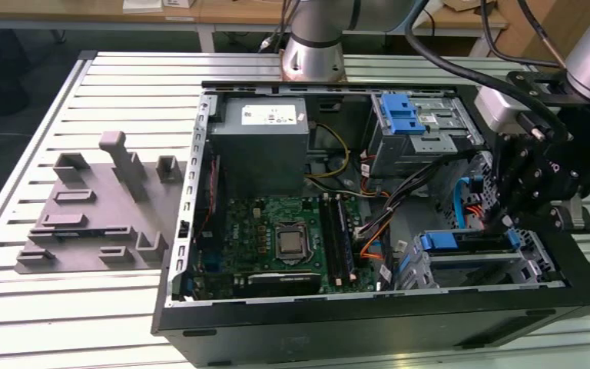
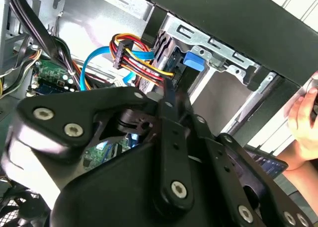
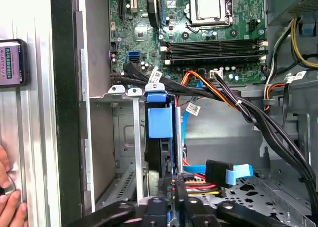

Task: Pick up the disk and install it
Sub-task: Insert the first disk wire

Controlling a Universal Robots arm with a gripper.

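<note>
Seating the disk in its bay

The gripper (image 1: 515,219) (nearly shut) is at the end of the disk (image 3: 160,121), which sits upright in the case's (image 1: 377,315) drive cage (image 3: 124,137); next calls for steady pressure inward.

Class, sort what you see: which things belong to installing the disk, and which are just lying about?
Belongs to the job:
disk in its blue carrier
drive bay
gripper
computer case

Lying about:
grey moulded plate
power-supply box
person's hand

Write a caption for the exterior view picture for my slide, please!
Robot arm's gripper reaches into the open computer case at the blue-framed disk in its bay, near the motherboard.
</note>
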